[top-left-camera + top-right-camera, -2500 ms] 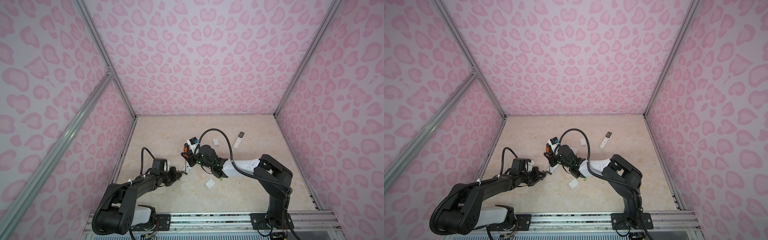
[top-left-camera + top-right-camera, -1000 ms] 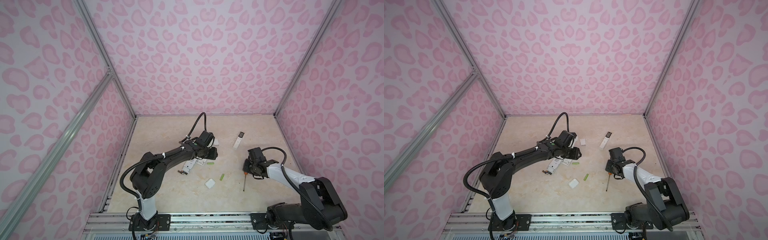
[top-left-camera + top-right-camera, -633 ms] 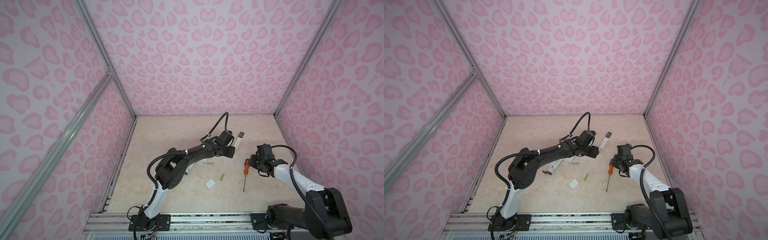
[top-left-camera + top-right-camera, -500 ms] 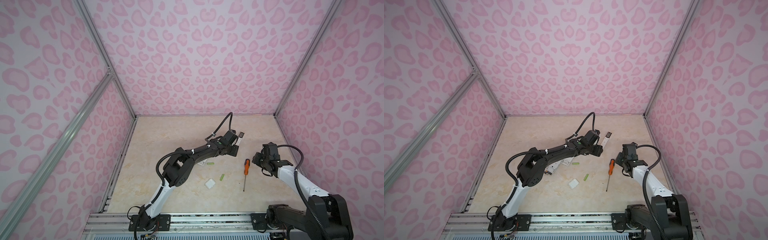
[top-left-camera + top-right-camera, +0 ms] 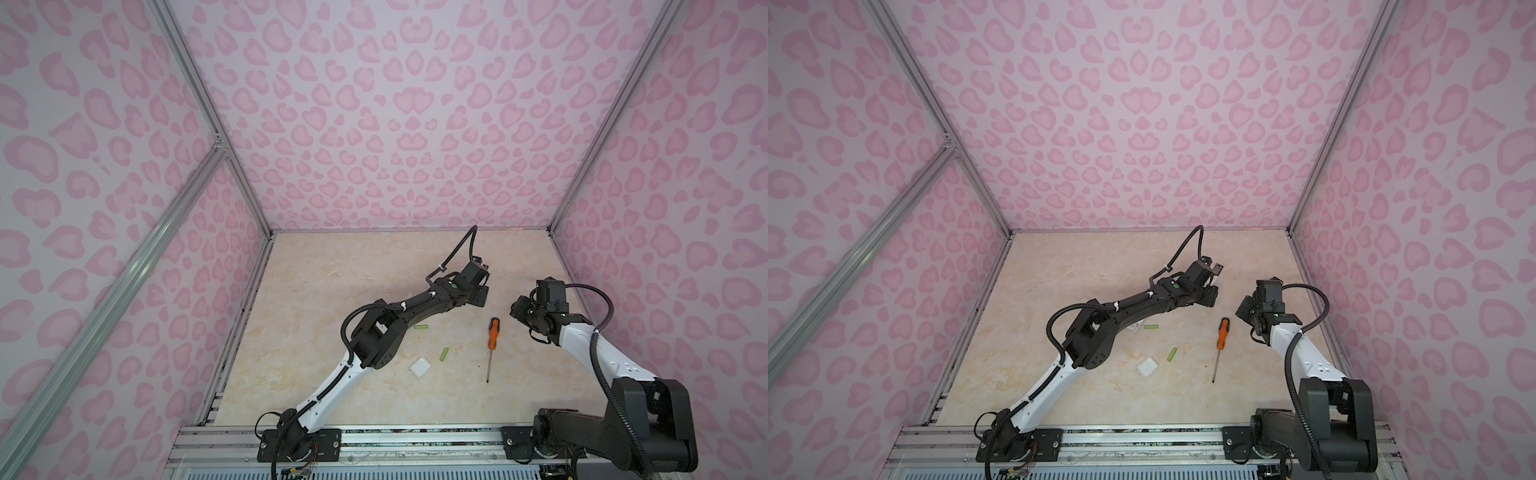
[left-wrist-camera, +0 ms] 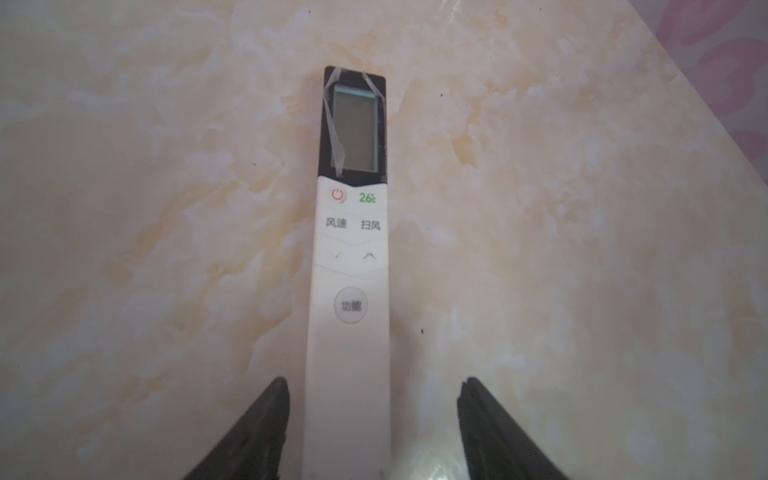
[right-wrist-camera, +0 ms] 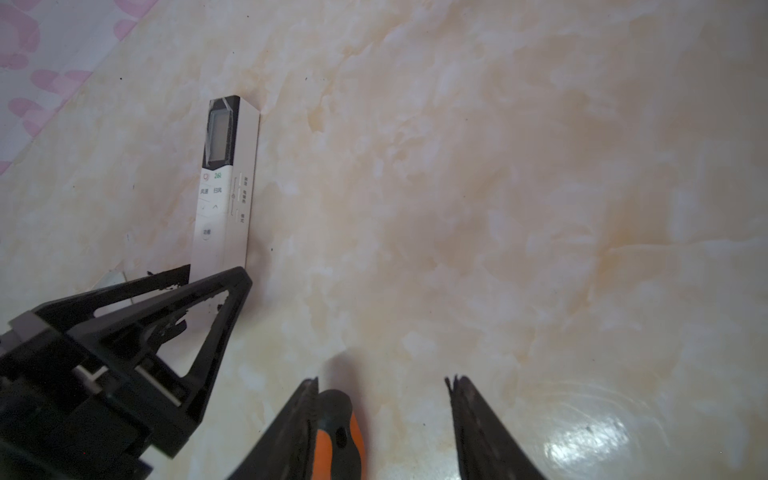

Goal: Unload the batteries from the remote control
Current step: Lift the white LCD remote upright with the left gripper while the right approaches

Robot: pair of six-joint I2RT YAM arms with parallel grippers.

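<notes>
Remote control [image 6: 351, 291] lengthwise between the wide-apart, empty jaws of the left gripper [image 6: 374, 380]; batteries [image 5: 420, 327] well away

Beige marbled tabletop [image 5: 332, 270], white remote [image 6: 351, 291] lying face up, two green batteries [image 5: 444, 354], white cover [image 5: 420, 367], orange-handled screwdriver [image 5: 492, 332]

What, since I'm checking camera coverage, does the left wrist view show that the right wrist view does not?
Only left wrist: both fingers of the open left tool standing clear of the remote, one on each side. Only right wrist: the right tool, open, the orange-handled screwdriver beside one finger, and the remote's labelled side edge. Both: the remote lying face up on the marble table, the left tool at its near end, and a strip of pink wall.
</notes>
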